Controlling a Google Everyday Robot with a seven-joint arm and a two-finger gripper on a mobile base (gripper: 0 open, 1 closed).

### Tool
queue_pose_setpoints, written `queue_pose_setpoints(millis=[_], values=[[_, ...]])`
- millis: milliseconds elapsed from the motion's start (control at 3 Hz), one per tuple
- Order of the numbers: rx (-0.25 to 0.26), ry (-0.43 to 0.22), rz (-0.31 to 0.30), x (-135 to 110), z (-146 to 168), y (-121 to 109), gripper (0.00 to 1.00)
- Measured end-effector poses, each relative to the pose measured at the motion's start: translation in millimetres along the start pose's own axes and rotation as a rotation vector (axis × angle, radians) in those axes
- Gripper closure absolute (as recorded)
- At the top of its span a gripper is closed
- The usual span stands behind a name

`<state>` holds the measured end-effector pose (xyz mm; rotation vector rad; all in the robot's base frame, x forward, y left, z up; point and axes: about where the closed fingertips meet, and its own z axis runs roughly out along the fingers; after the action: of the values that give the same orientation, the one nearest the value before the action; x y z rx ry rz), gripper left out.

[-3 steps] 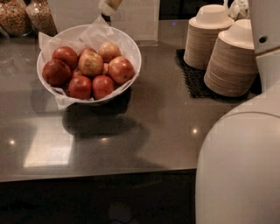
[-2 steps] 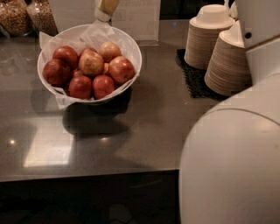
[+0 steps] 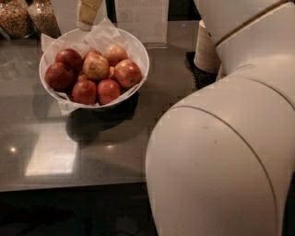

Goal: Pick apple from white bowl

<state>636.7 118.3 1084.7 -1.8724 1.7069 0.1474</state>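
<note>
The apple [image 3: 96,67], mottled yellow-tan with red streaks, is sitting near the middle of the white bowl [image 3: 140,50], resting on top of the pile in the upper left of the frame. Deep red apples [image 3: 59,76] are crowding round it on the left and front, and a paler apple [image 3: 115,53] is lying just behind it to the right. Crinkled white paper [image 3: 105,33] is lining the bowl and sticking up past the back rim.

The gripper [image 3: 88,13] is hanging at the top edge of the frame, just above the bowl's back rim and apart from the fruit. It is cut off by the frame, so I cannot tell whether it is spread or pressed together.

The bowl is standing on a grey counter [image 3: 55,156] and casting a dark shadow toward the front. Two jars of grain [image 3: 17,19] are standing in the upper left corner. A stack of beige bowls [image 3: 206,48] is sitting at the upper right on a dark mat [image 3: 197,74]. The robot's white arm [image 3: 221,156] is filling the right side, hiding part of that stack.
</note>
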Motion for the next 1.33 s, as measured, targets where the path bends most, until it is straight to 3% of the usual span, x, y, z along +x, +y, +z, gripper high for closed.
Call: queue_pose_setpoints(millis=[333,667,1000,1333], values=[[0.01,-0.009,0.002,-1.0,5.5,-3.6,0.0],[-0.024,-0.012,0.069,27.7,31.1,1.0,0.0],[-0.1,0.041,0.141,68.9,68.2,19.5,0.0],[-0.1,0.041,0.141,68.9,68.4,19.6,0.0]])
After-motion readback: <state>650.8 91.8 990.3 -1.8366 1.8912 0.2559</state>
